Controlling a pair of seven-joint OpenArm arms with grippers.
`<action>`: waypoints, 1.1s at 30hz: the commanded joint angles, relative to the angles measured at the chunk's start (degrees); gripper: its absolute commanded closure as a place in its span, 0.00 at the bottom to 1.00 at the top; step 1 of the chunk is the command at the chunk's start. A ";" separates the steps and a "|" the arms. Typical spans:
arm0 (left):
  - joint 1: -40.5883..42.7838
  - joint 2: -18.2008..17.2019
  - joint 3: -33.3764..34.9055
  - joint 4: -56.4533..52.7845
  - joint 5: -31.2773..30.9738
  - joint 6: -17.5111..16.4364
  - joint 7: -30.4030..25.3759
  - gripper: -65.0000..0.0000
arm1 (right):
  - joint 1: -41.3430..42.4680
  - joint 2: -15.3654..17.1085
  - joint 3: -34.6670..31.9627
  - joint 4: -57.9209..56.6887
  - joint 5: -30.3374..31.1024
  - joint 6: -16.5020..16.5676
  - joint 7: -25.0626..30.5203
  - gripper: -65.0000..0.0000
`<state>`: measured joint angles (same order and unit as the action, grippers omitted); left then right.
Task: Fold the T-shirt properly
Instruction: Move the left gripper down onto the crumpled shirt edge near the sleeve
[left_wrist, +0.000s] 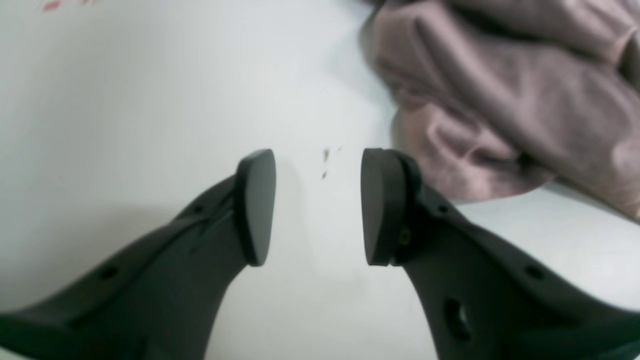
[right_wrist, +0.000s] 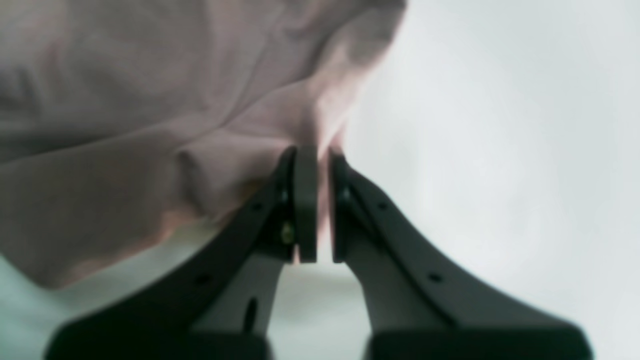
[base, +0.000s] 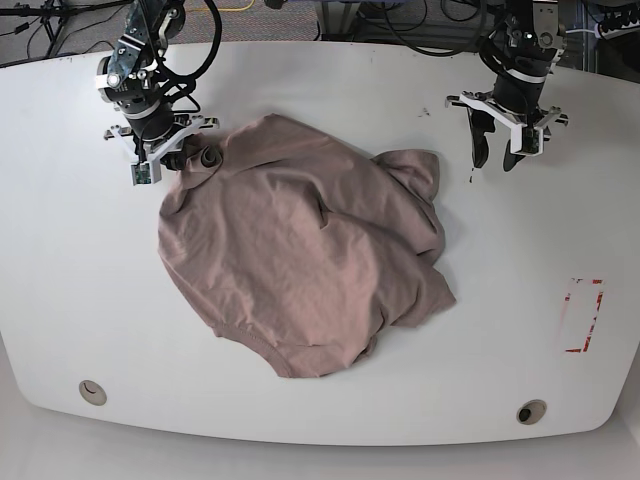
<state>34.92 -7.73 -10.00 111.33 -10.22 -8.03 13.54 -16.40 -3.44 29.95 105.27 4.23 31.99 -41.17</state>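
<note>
Right fingers (right_wrist: 306, 200): closed almost together, a thin fold of the T-shirt (right_wrist: 150, 100) pinched between the pads. Cloth bunches up just ahead of and to one side of the tips; the other side shows only bare white table (right_wrist: 500, 150). In the base view the right gripper (base: 190, 158) sits at the shirt's far corner, the fabric gathered into a small knot at the tips.

Left fingers (left_wrist: 257, 205): standing apart with a clear gap, nothing between them. Only table surface shows in the gap, with a few tiny reddish and dark specks (left_wrist: 325, 162) just beyond the tips. A rumpled edge of the shirt (left_wrist: 500, 100) lies ahead and off to one side of the pad, near it; whether cloth touches the finger cannot be told. In the base view the left gripper (base: 496, 150) hangs over bare table, a little apart from the nearest bunched part of the shirt.

T-shirt (base: 300, 250): dusty pink-brown, spread wrinkled and unfolded across the middle of the table between the two arms, one side humped up in loose folds towards the left gripper.

Further out: a red outlined rectangle (base: 583, 315) marked on the table beyond the left arm's side, well apart from the shirt. Two round holes (base: 92, 391) near the table's front edge.
</note>
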 joint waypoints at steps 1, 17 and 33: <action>0.24 -0.87 -0.30 1.12 -0.21 0.22 -1.57 0.60 | -0.03 -0.44 -0.05 2.71 0.82 0.84 0.21 0.95; -0.71 -2.05 1.07 0.88 -0.26 0.30 -1.52 0.60 | 0.24 -1.09 0.00 4.78 0.77 0.64 -0.57 0.94; -8.34 -2.83 10.98 1.21 -1.54 0.21 1.95 0.58 | -0.09 -0.35 -0.13 3.45 0.74 0.49 0.71 0.95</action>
<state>27.44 -10.39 0.64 111.24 -10.87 -7.31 17.34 -16.78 -4.14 29.67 107.90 4.32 32.42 -41.76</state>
